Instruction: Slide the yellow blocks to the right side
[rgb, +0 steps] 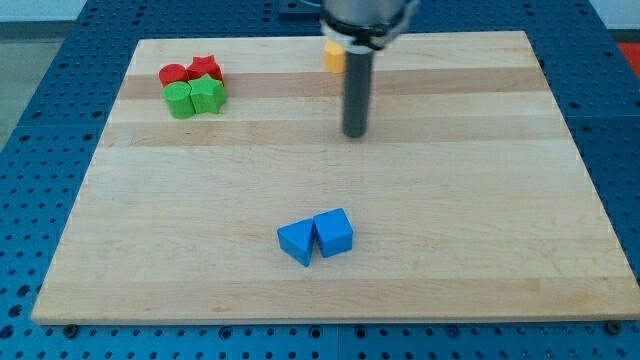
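A yellow block sits near the view's top centre of the wooden board, partly hidden behind the rod, so its shape is unclear. Any other yellow block is hidden. My tip rests on the board just below and slightly right of the yellow block, apart from it.
Two red blocks, a cylinder and a star-like one, sit at the top left, touching a green cylinder and a green block. Two blue blocks touch each other at the bottom centre.
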